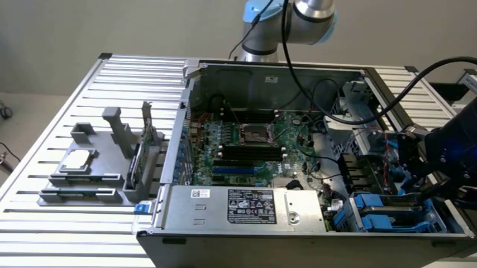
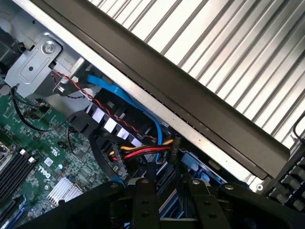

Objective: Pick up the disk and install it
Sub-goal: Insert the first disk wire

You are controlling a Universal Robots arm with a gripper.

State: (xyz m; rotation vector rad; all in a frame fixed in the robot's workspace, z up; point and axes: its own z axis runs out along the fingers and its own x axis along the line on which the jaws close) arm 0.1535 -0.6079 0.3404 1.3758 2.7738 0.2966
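Gripper (image 2: 167, 191) links sit closest to the wrist cam. Two black fingers (image 2: 143, 200) are roughly half closed and poised around the disk (image 2: 198, 169), not yet gripping it. Only the disk's blue carrier edge shows between them; metal face and label are hidden.

Disk is low in the case (image 1: 298, 245), just inside the side wall (image 2: 190, 105), at the drive bay (image 1: 384, 215) in the near corner on the exterior view's right. Can't tell how far in it is seated.

Just beside the fingers are the red/yellow/black power leads (image 2: 140, 150). A blue data cable (image 2: 126, 98) runs along the inside of the wall. Board (image 2: 33, 138) with a finned heatsink (image 2: 64, 191) lies further in.

Exterior view:
- Arm (image 1: 298, 22) comes over the back of the case. The dark wrist hangs above the right-hand wall, over the bay.
- PSU (image 1: 249, 206) lies along the near edge, label up, between the bay and the case's left wall.
- Socket (image 1: 257, 134) is mid-board.
- Grey holder (image 1: 82, 181) is on the slatted table (image 1: 44, 234), near the case on the exterior view's left.
- Chip (image 1: 77, 160) lies flat in the holder.
- Card (image 1: 147, 139) stands on edge at the holder's side nearest the case.
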